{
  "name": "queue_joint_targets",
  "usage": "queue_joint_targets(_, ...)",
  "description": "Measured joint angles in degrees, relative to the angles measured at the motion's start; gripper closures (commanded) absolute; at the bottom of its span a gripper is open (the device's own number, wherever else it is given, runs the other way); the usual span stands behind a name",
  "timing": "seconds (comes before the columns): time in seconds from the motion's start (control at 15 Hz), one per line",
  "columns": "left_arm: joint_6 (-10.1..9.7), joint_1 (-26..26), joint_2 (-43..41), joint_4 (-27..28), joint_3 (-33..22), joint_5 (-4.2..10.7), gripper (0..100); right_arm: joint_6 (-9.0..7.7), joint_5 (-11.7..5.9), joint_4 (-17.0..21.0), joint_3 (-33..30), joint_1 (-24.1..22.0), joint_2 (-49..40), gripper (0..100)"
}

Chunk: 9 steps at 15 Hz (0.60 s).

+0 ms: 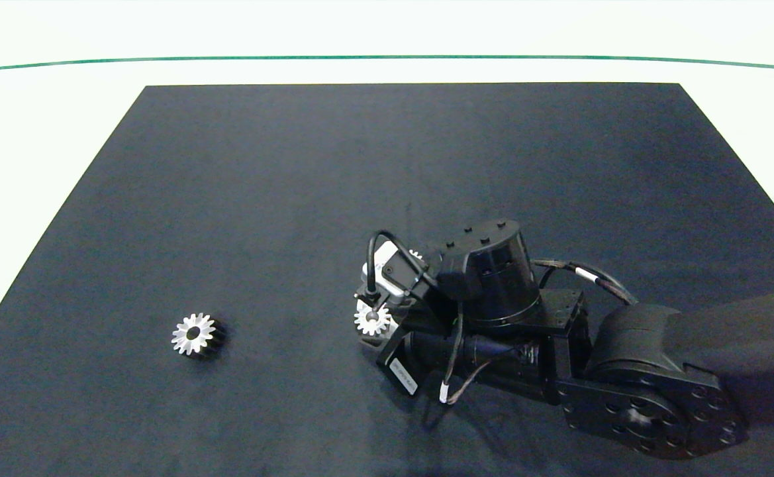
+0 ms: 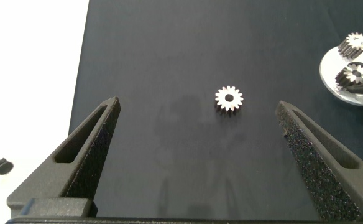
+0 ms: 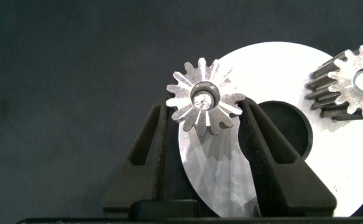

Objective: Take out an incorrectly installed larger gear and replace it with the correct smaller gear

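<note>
The right gripper (image 3: 203, 107) is low over a round silver plate (image 3: 275, 68), which lies on the black mat (image 1: 294, 199) a little right of the mat's middle. Its two fingers are open around the smaller gear (image 3: 204, 99), one finger on each side. This gear sits over the edge area of the plate, and a small metal pin (image 3: 201, 97) shows in its centre hole. A second small gear (image 3: 355, 81) stands on the same plate just beside it, not touching it, and the plate has a big dark hole (image 3: 287, 127) in its middle. The larger gear (image 1: 193, 334) lies flat on the mat alone, well apart from the plate, near the mat's front left corner, with its hole facing up. The right arm (image 1: 625, 371) comes in from the right side and covers most of the plate in the head view. The left gripper (image 2: 197, 102) hangs above the mat with its fingers wide apart and holds nothing; the larger gear is on the mat beyond its fingertips, between them. The head view does not show this gripper.
</note>
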Motion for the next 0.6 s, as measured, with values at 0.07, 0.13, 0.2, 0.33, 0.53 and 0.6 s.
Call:
queue_joint_targets(0.07, -0.02, 0.0, 0.0, 0.0, 0.0, 0.0, 0, 0.02, -0.05, 0.2, 0.1, 0.0, 0.0, 0)
queue_joint_targets(0.13, 0.0, 0.0, 0.0, 0.0, 0.0, 0.0, 0, 0.02, -0.13, 0.0, 0.1, 0.0, -0.1, 0)
queue_joint_targets(0.2, -0.05, 0.0, 0.0, 0.0, 0.2, 0.0, 0, 0.02, -0.2, -0.3, 0.1, 0.0, -0.2, 0)
queue_joint_targets(0.33, -0.02, 0.1, 0.0, 0.0, 0.4, 0.04, 0, 0.0, -0.16, 0.0, 0.2, 0.0, -0.7, 0)
queue_joint_targets(0.53, -0.05, 0.2, 0.0, 0.0, 0.5, 0.06, 0, -0.06, -0.2, 0.0, 0.5, 0.1, -2.1, 0)
queue_joint_targets(0.6, -0.02, 0.3, 0.0, 0.0, 0.5, 0.06, 0, -0.02, -0.41, -0.1, 0.5, 0.1, -2.8, 0)
